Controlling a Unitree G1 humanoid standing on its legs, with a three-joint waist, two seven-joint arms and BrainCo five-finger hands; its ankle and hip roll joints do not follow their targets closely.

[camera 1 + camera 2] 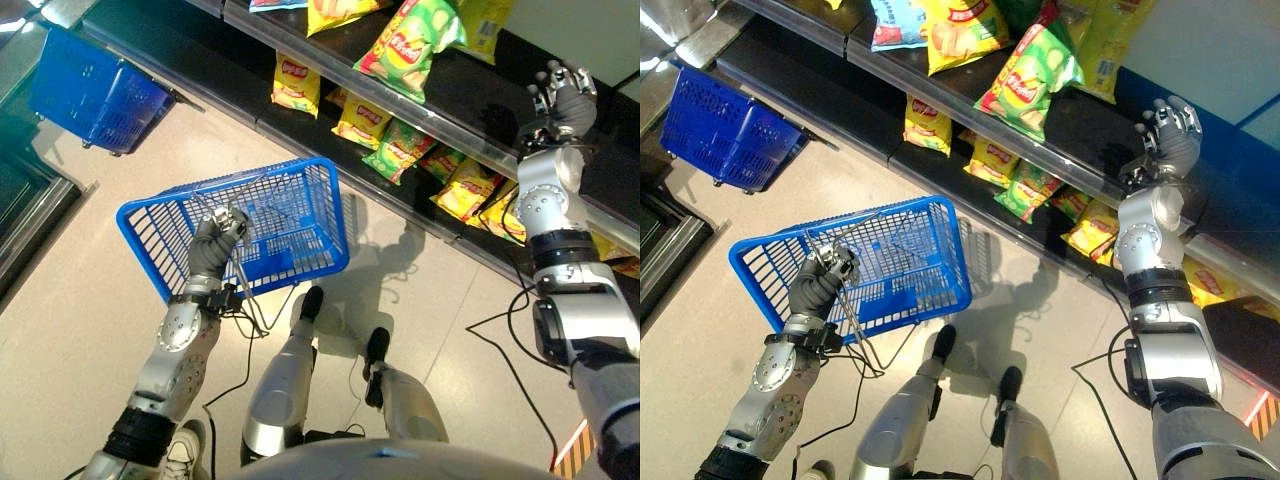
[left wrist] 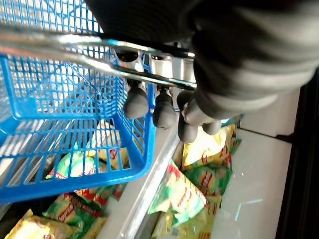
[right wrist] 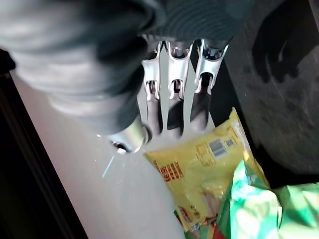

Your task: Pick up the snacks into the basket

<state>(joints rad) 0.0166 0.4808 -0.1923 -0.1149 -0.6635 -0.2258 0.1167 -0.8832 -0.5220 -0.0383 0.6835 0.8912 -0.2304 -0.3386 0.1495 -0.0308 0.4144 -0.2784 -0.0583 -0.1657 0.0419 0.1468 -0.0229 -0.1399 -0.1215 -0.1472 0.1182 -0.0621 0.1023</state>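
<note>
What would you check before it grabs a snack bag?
1. Basket held: ok. The left hand is curled round its metal handle.
2. Basket has room: ok. No bags show inside it.
3. Right hand ready: ok. Fingers straight, holding nothing, raised by the shelf.
4. Bag within reach: ok, probably. A yellow bag lies just past the fingertips in the right wrist view.
5. Contact with that bag: cannot tell.
6. Basket under the drop: not ok. It hangs off to the robot's left, away from the right hand.
</note>
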